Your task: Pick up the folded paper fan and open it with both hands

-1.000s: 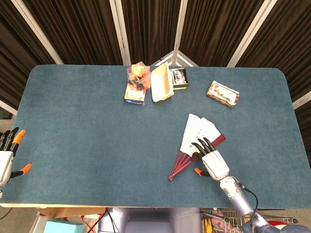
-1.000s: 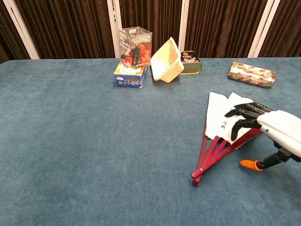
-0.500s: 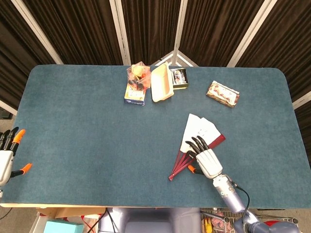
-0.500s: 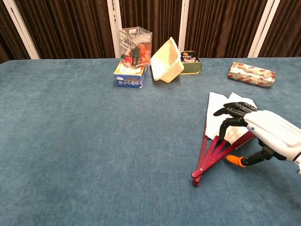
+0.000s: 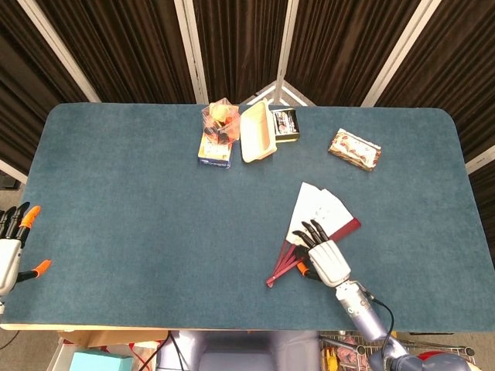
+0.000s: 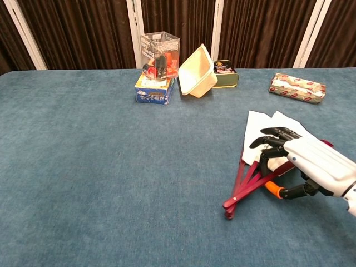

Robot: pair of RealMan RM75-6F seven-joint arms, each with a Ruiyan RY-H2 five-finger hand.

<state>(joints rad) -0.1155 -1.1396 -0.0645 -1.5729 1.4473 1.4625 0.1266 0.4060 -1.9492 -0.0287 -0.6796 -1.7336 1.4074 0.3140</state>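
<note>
At lower right, the right hand (image 5: 325,257) curls its fingers (image 6: 266,141) over the half-spread fan (image 5: 309,220); grip unclear. The left hand (image 5: 9,251) is spread, empty.

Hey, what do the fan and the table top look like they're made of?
Fan: white leaf looks like matte paper, creased flat with small printed marks; its ribs look like glossy red lacquered wood or plastic, I can't tell which. Table: covered in blue-green cloth, felt or short carpet by its fuzzy, unshiny nap.
</note>
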